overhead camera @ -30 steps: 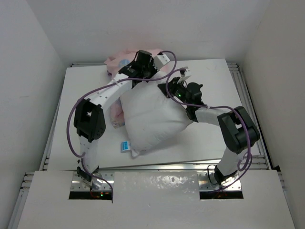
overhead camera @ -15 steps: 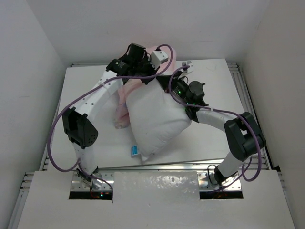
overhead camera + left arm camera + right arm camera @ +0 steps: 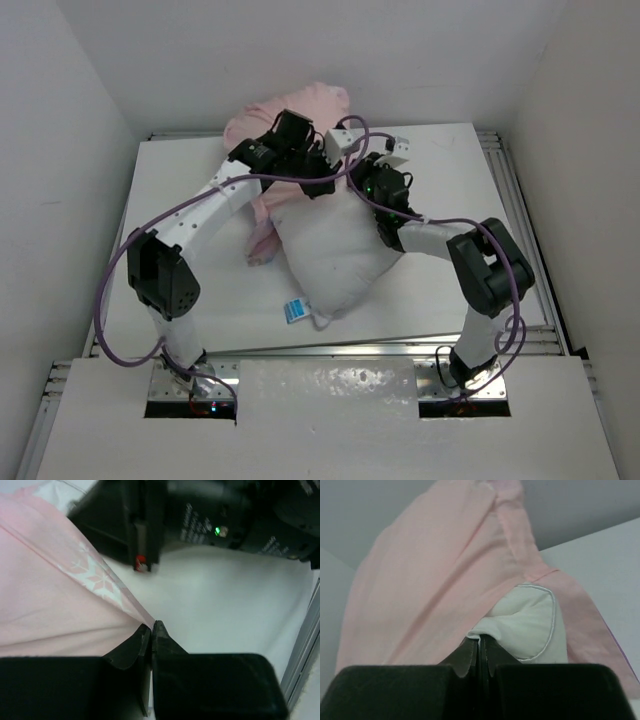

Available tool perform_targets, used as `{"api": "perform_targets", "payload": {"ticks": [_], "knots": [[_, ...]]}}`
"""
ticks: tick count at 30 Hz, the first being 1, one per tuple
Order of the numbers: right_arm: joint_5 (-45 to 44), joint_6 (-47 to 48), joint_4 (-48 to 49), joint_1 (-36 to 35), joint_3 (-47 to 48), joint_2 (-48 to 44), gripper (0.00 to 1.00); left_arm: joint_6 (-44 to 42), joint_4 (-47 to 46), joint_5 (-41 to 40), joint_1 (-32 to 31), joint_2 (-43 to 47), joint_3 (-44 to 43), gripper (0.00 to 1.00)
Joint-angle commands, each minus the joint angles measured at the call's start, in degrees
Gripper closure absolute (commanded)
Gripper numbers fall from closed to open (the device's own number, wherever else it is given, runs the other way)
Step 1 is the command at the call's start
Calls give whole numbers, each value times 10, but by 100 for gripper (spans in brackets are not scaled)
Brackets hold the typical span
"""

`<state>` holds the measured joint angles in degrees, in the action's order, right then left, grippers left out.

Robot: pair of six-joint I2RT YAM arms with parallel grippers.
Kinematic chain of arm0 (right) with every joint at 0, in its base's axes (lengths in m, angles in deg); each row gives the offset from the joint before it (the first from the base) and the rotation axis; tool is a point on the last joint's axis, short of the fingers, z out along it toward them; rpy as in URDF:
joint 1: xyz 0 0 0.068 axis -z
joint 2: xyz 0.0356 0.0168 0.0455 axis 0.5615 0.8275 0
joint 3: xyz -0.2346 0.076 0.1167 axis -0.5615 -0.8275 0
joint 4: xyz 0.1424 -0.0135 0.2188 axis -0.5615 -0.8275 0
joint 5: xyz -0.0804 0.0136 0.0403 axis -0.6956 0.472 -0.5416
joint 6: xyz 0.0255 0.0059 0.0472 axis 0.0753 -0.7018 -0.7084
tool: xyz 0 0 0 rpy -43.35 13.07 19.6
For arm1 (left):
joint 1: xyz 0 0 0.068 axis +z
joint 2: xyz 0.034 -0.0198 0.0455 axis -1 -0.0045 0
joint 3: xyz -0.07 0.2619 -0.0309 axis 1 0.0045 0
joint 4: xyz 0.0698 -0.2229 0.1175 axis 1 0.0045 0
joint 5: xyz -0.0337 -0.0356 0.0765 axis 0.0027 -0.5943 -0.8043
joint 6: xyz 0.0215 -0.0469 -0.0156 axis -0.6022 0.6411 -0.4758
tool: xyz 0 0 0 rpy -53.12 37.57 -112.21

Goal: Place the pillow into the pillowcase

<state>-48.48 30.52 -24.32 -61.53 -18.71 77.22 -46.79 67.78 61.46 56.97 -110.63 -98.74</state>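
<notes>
The white pillow point(image 3: 335, 255) lies in the middle of the table, its blue-and-white tag point(image 3: 294, 309) at the near corner. The pale pink pillowcase point(image 3: 285, 105) is held up at the far edge and drapes down the pillow's left side. My left gripper point(image 3: 322, 185) is shut on the pillowcase's edge point(image 3: 75, 605), pinched at the fingertips point(image 3: 145, 632). My right gripper point(image 3: 362, 178) is shut on the pillow's far corner point(image 3: 525, 620), which sits just inside the pink pillowcase point(image 3: 440, 575). The two grippers are close together above the pillow's far end.
White walls close in the table at the back and both sides. The metal rail point(image 3: 360, 348) runs along the table's near edge. The right arm's black wrist with a green light point(image 3: 220, 520) fills the top of the left wrist view.
The pillowcase has been lifted higher and billows above the far edge. The pillow has slid toward the right and the far side, its tag moving right. Both grippers have stayed close together.
</notes>
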Motion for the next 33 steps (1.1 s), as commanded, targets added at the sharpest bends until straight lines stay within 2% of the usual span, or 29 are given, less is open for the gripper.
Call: {"api": "perform_targets", "payload": {"ticks": [1, 2, 3, 4, 5, 7, 8, 9, 12, 13, 14, 15, 16, 17, 21, 24, 25, 28, 29, 31, 32, 33], "knots": [[-92, -38, 7, 17, 56, 28, 100, 28, 1, 109, -17, 55, 68, 100], [-78, -41, 5, 19, 56, 34, 100, 35, -37, 75, -9, 52, 78, 100], [-64, -43, 5, 22, 54, 39, 95, 43, -58, 53, 8, 47, 96, 100], [-53, -43, 5, 22, 49, 39, 87, 50, -78, 32, 17, 43, 103, 100], [-41, -40, 10, 22, 31, 35, 73, 58, -115, -8, 26, 41, 107, 100], [-8, -12, 27, 23, 4, 18, 61, 54, -145, -55, 40, 30, 113, 83], [9, 1, 27, 24, -2, 10, 49, 48, -163, -76, 40, 27, 112, 73], [32, 20, 24, 26, -6, 3, 43, 43, -170, -106, 40, 20, 110, 53], [124, 91, -30, 32, 0, -34, 29, 36, -183, -117, 40, 17, 99, 36], [141, 129, -74, 33, 11, -45, 25, 40, -183, -118, 40, 17, 93, 21], [154, 151, -99, 33, 18, -67, 19, 44, -176, -121, 40, 19, 88, 16], [175, 174, -132, 33, 30, -77, 5, 51, -170, -122, 43, 29, 74, 5], [179, 194, -164, 33, 41, -89, 1, 51, -164, -122, 45, 36, 69, 0], [181, 229, -230, 33, 64, -99, 1, 58, -154, -124, 48, 47, 67, 0], [183, 284, -339, 34, 91, -163, 1, 72, -106, -141, 68, 126, 85, 0], [255, 293, -376, 35, 86, -188, 1, 64, -62, -136, 82, 185, 131, 0], [309, 290, -382, 35, 81, -199, 1, 51, -47, -134, 85, 198, 140, 0], [372, 290, -398, 26, 75, -205, 1, 39, -2, -123, 118, 251, 186, 0], [368, 300, -423, 21, 70, -207, 1, 38, 9, -114, 144, 265, 222, 0], [321, 350, -461, -12, 56, -211, 1, 26, 14, -100, 171, 301, 264, 12], [246, 369, -473, -27, 55, -212, 1, 26, 11, -92, 183, 309, 286, 18], [209, 385, -484, -63, 53, -211, 1, 28, 1, -90, 204, 322, 335, 25]]}}
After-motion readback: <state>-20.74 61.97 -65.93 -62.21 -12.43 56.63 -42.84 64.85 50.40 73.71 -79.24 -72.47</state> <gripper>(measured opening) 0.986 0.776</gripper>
